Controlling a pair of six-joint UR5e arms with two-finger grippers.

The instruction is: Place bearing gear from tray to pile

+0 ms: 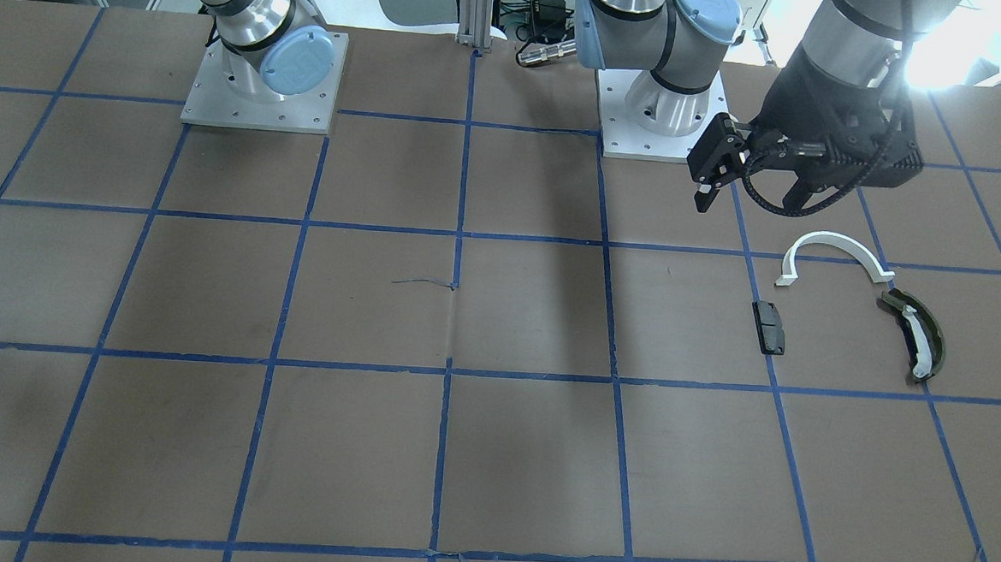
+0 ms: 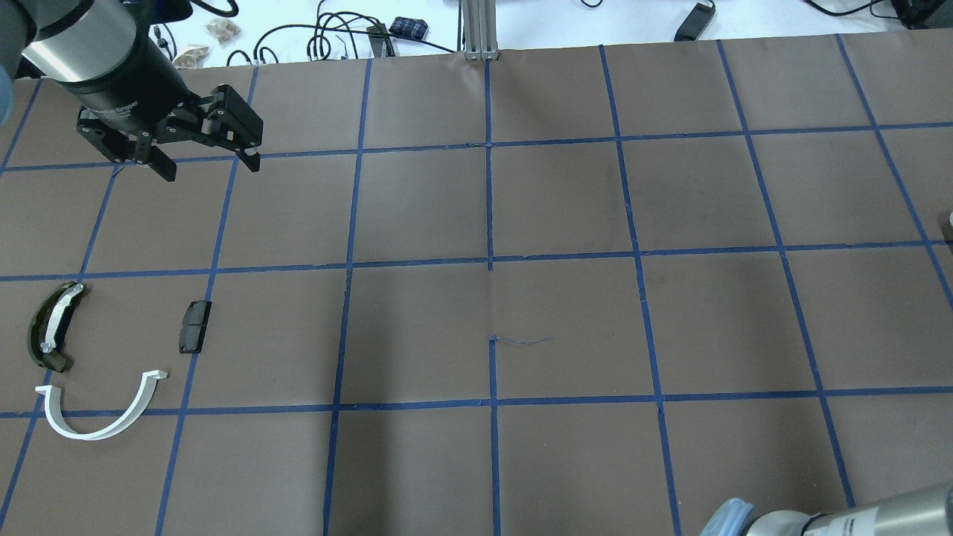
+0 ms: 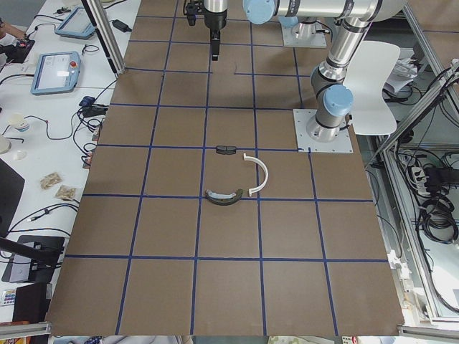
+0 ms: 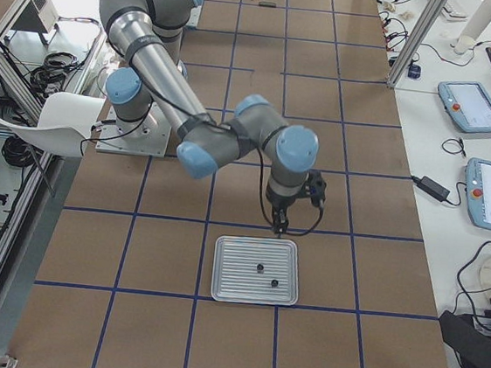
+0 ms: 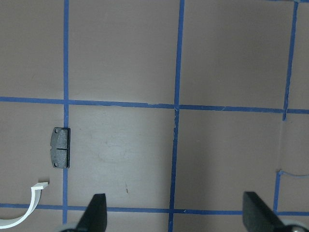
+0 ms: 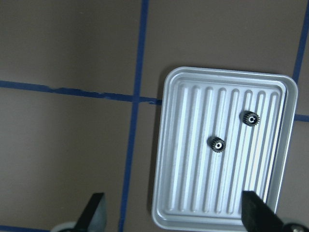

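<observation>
The silver ribbed tray (image 6: 183, 159) holds two small black bearing gears (image 6: 218, 144) (image 6: 250, 118); it also shows in the exterior right view (image 4: 226, 283). My right gripper (image 6: 174, 193) is open and empty, hovering above the tray's near edge (image 4: 278, 227). The pile lies at the table's other end: a white half-ring arc (image 2: 97, 424), a black block (image 2: 195, 325) and a dark olive curved piece (image 2: 51, 327). My left gripper (image 2: 210, 171) is open and empty, raised beyond the pile; its wrist view shows the block (image 5: 61, 147).
Brown table paper with a blue tape grid (image 2: 490, 260). The arm bases (image 1: 262, 80) (image 1: 664, 110) stand at the robot's edge. Cables and tablets lie on the side bench (image 4: 474, 103).
</observation>
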